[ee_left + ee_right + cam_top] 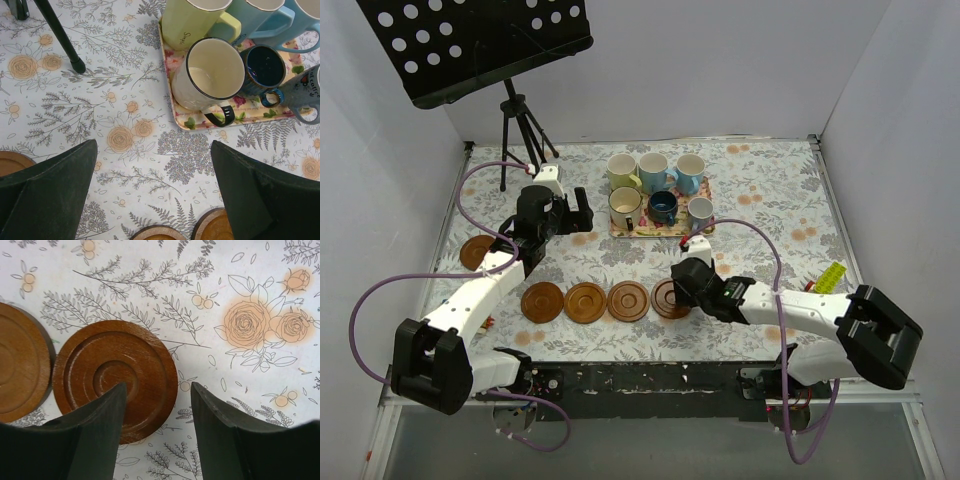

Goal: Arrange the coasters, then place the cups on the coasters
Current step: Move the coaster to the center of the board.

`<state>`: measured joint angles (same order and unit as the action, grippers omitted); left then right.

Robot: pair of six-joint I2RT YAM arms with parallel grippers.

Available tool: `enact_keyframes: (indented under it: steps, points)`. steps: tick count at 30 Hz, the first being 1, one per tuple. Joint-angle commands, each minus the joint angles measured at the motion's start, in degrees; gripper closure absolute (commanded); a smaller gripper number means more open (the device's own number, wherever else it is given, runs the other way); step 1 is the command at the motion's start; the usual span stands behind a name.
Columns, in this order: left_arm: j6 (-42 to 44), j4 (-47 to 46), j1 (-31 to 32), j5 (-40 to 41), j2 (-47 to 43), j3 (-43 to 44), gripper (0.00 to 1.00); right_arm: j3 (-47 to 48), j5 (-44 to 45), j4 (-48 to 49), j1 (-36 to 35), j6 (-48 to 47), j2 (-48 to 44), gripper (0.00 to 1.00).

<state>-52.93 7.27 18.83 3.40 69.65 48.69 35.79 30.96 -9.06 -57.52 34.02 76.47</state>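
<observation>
Several round brown coasters lie in a row near the front of the table, and one more coaster sits apart at the left. My right gripper hangs open over the rightmost coaster, one finger above the disc and the other above the cloth. Nothing is held. Several cups stand on the floral tray. The cream cup with a dark rim is nearest my left gripper, which is wide open and empty just left of the tray.
A black music stand on a tripod stands at the back left, one foot near the tray. A yellow-green block lies at the right. White walls enclose the table on three sides.
</observation>
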Motion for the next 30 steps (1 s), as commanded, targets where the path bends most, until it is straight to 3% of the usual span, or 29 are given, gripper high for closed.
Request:
enact_keyframes:
  steps: [1,8,15,19,25,30]
  points:
    - [0.02,0.03,-0.02,0.64,-0.65,-0.17,0.02,0.77,-1.25,1.15,-0.49,-1.68,-4.04,0.37]
    - [-0.33,3.09,-1.6,3.8,0.14,-0.26,0.02,2.7,-11.16,3.69,4.15,-4.13,-5.8,0.34]
    - [-3.32,6.97,-13.63,2.75,1.01,-2.8,0.02,0.25,-24.17,7.65,12.85,-7.21,-8.43,0.34]
    - [-4.02,9.34,-15.23,7.58,5.05,-2.19,0.02,-1.34,-27.44,8.44,16.82,-8.62,-11.6,0.34]
    - [-4.55,12.33,-15.75,9.78,13.31,0.0,0.18,-1.78,-28.76,8.44,18.84,-10.38,-14.85,0.34]
    - [-4.2,12.86,-15.84,11.63,17.09,0.97,0.2,-3.53,-29.99,10.29,19.72,-10.55,-15.91,0.34]
